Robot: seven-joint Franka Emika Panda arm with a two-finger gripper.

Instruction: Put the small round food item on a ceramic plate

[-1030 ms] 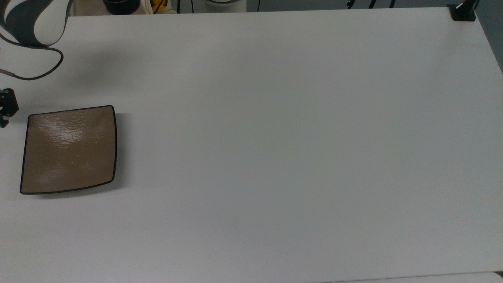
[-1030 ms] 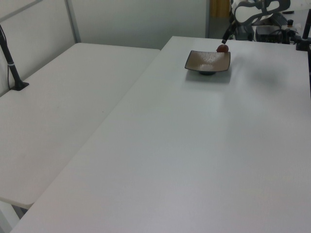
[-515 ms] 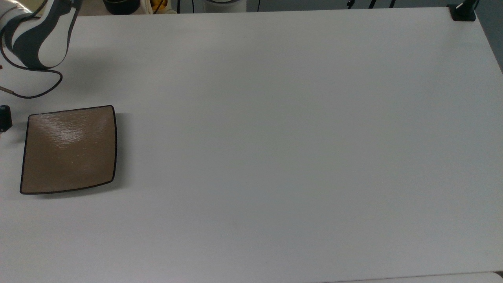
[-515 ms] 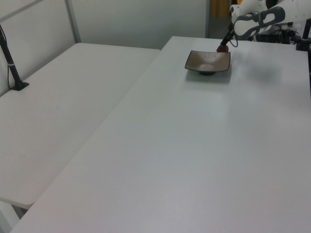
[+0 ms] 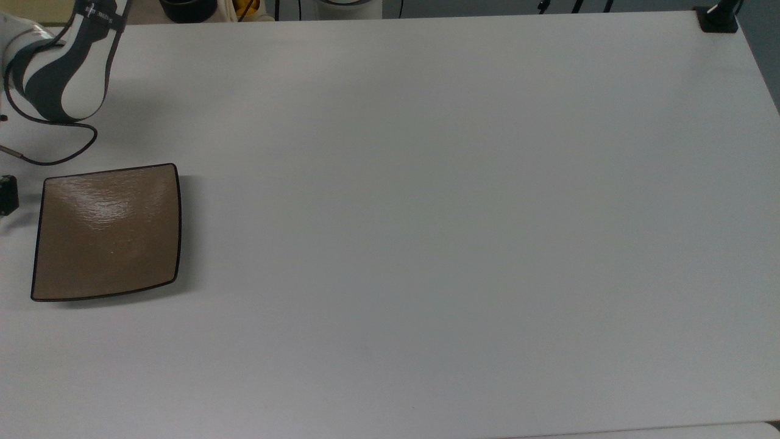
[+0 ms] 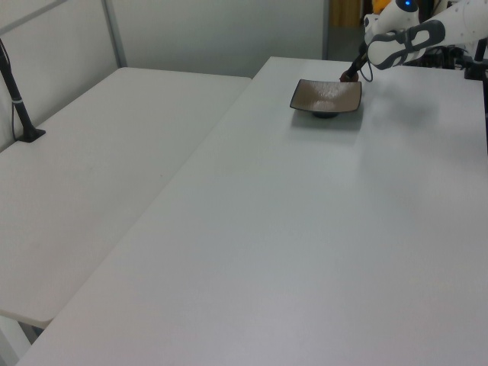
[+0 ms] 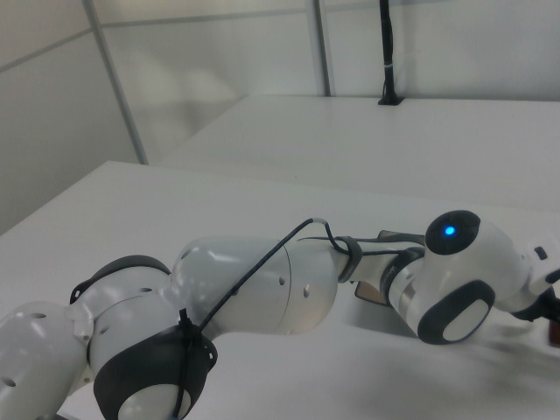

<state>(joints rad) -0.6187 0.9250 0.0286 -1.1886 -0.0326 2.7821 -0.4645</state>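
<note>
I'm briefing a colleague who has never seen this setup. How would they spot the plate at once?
Start from the wide white table. Near the top view's left edge lies a square, shallow tan-brown ceramic plate. Its thin dark rim and glossy brown surface set it apart from the white-and-grey robot arm beside it.

The arm point(image 7: 254, 289) is glossy white, built of rounded segments with dark grey joint bands. A thin black cable point(image 7: 262, 258) loops along it, and a small blue light point(image 7: 450, 232) glows on one joint.

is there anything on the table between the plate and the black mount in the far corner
No. In the top view the white table is bare from the ceramic plate to the black mount.
</note>
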